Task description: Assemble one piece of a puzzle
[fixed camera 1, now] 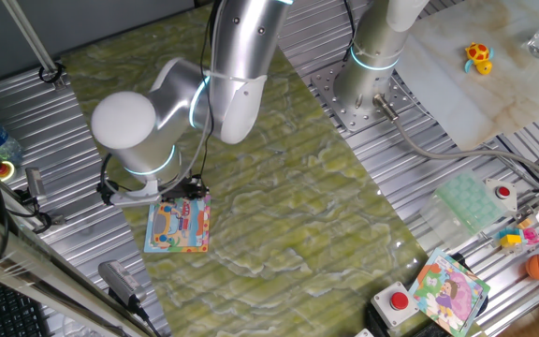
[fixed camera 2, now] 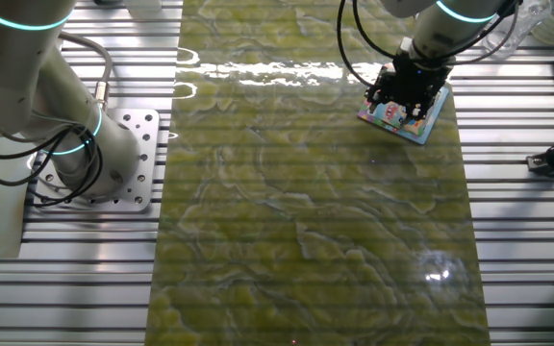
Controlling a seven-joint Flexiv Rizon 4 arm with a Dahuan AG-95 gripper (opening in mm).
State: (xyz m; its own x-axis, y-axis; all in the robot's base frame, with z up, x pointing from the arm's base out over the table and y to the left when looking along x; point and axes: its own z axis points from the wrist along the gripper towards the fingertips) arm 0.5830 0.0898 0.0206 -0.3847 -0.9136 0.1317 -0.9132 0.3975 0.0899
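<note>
Directly over the puzzle (fixed camera 2: 407, 113), the gripper (fixed camera 2: 404, 96) sits low at the board's far edge; whether its fingers pinch the piece cannot be told, the piece being hidden; a slight misalignment could jam or skew it; pressing might shift the board.

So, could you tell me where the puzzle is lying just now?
The puzzle lies flat on the green mat, near its edge beside the ribbed metal table, directly under the gripper.

Both fixed cameras are looking down at me from high, opposite sides, sharing the green mat (fixed camera 1: 307, 206) and the puzzle (fixed camera 2: 407, 113).
</note>
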